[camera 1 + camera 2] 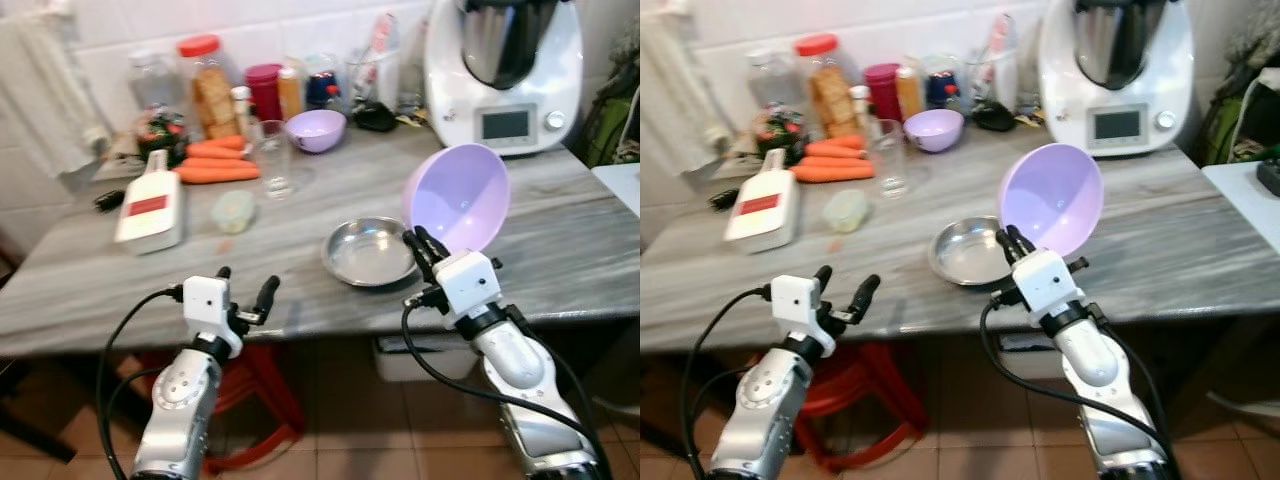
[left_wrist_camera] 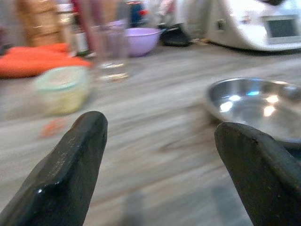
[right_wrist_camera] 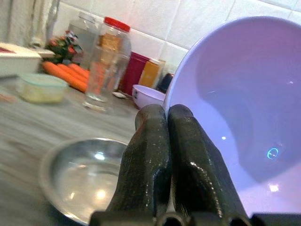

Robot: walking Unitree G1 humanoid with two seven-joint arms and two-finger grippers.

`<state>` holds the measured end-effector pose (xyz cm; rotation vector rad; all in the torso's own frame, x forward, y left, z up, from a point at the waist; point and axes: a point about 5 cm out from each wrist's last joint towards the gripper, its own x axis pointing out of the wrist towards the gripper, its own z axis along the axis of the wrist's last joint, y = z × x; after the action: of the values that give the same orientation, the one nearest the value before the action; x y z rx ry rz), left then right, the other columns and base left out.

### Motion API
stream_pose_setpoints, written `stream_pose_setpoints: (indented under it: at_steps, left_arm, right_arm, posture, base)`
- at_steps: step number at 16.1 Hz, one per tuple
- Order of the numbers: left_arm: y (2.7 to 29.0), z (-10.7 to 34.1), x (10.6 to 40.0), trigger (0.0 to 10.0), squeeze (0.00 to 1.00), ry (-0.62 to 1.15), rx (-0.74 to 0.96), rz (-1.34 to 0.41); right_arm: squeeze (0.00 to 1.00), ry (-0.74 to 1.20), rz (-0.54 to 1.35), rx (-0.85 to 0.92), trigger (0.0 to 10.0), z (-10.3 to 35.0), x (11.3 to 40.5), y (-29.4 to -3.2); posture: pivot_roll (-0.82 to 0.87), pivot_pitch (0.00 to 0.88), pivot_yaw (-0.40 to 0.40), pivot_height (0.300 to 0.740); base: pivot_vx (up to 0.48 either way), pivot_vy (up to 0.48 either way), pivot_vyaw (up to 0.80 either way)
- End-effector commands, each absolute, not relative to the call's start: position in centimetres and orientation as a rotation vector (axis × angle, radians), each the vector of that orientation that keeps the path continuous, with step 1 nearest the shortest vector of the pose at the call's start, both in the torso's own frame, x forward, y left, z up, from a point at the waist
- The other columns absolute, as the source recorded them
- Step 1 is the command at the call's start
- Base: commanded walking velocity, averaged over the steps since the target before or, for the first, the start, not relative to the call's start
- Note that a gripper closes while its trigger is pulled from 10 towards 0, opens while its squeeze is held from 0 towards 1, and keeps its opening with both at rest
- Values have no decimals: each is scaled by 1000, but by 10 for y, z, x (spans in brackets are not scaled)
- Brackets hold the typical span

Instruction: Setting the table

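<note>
Grey marble-pattern table [image 1: 560, 215] is carrying the steel dish [image 1: 368, 251] just left of the right gripper [image 1: 424, 243], which is pinching the large lilac bowl [image 1: 458, 194] tilted on edge above it, while the left gripper [image 1: 245, 290] is hovering spread and empty, farther left.

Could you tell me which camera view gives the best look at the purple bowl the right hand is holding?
The left eye view: the whole purple bowl shows, tilted on its side, rim pinched by the right hand beside the steel dish. The right eye view shows it much the same. The right wrist view shows its inside close up, cropped.
</note>
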<state>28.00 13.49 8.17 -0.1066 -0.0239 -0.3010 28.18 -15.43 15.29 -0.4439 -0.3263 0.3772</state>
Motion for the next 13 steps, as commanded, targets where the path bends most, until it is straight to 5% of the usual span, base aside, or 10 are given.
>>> stream_pose_setpoints:
  at_steps: [1, 8, 13]
  left_arm:
    - [143, 80, 276, 10000, 0, -8, -77, -288]
    - [155, 77, 250, 10000, 0, -16, -27, -370]
    - [164, 75, 236, 10000, 0, 2, -27, -397]
  right_arm:
    - [0, -352, 391, -448, 10000, 157, 283, -150]
    - [0, -344, 622, -485, 10000, 153, 280, -130]
    - [0, -345, 645, -497, 10000, 155, 288, -130]
  posture:
    - [-45, 0, 120, 740]
    - [-34, 0, 119, 740]
    - [-12, 0, 101, 740]
  base:
    - [304, 0, 0]
    - [79, 0, 0]
    - [0, 0, 595]
